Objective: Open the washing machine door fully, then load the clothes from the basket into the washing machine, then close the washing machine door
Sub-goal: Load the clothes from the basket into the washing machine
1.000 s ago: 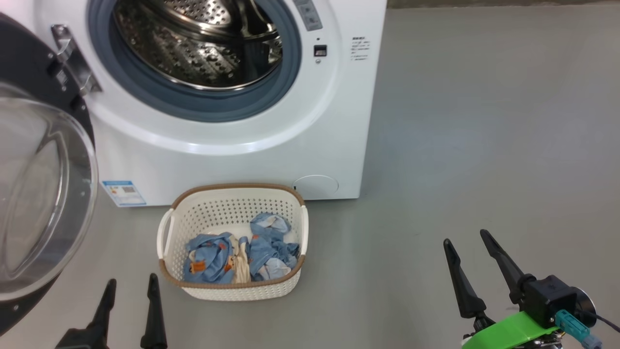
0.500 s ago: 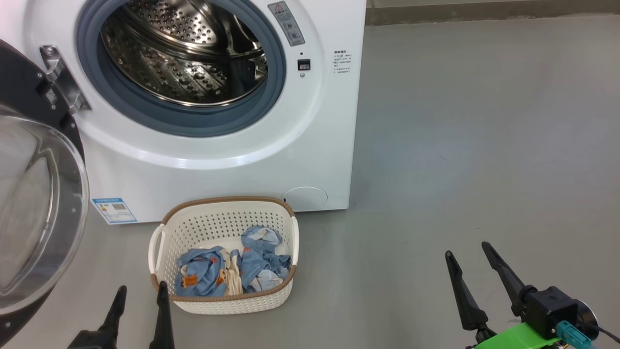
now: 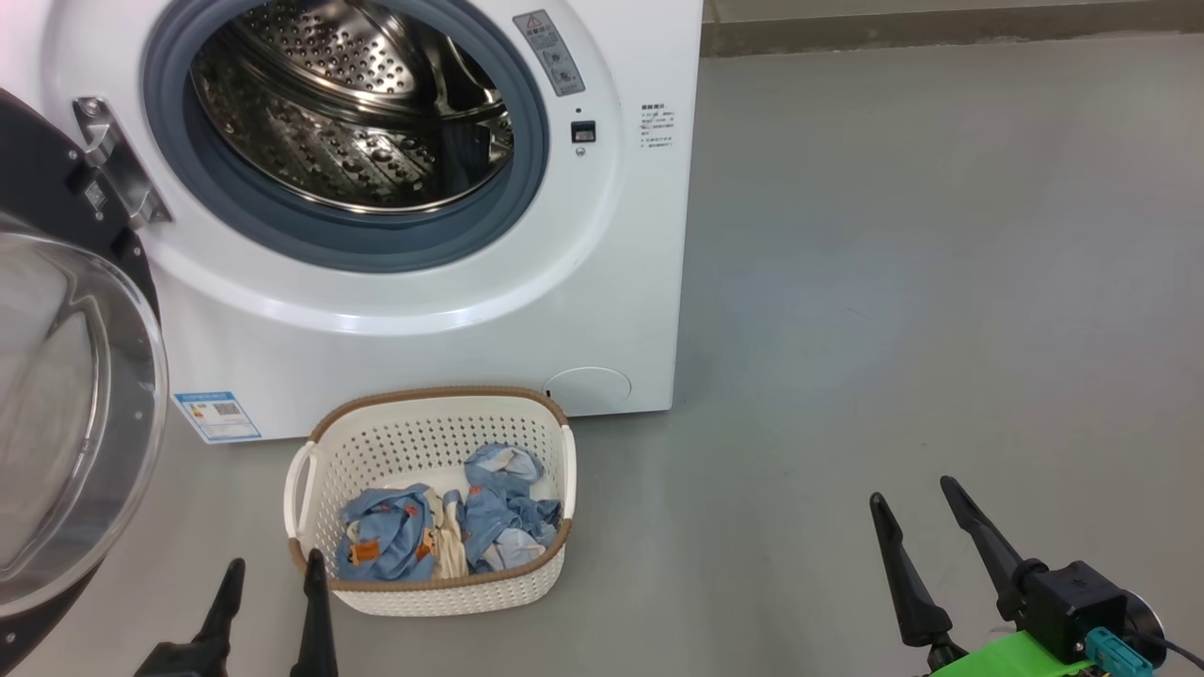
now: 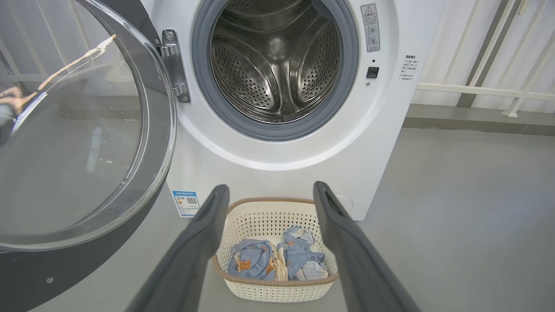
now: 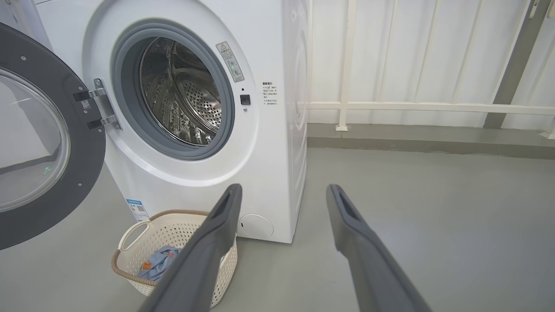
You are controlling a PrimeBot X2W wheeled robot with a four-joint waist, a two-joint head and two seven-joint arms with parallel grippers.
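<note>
The white washing machine [image 3: 602,310] stands with its steel drum [image 3: 348,113] bare. Its black round door [image 3: 56,414] hangs swung open at the left, glass bowl facing me, also seen in the left wrist view as the door [image 4: 78,130] and in the right wrist view as the door [image 5: 39,143]. On the floor before the machine sits the white basket [image 3: 310,470], holding the light-blue clothes [image 3: 442,527] in two bundles. My left gripper [image 3: 273,569] is open just left of the basket's near corner. Far to the right, my right gripper [image 3: 912,498] is open above bare floor.
Grey floor [image 3: 894,282] stretches right of the machine. A white railing and wall [image 5: 433,104] run behind it. The open door takes up the room at the left of the basket.
The head camera has tilted up, so the machine and basket sit lower and more to the left in the picture. Both grippers stay open; the basket and clothes have not moved.
</note>
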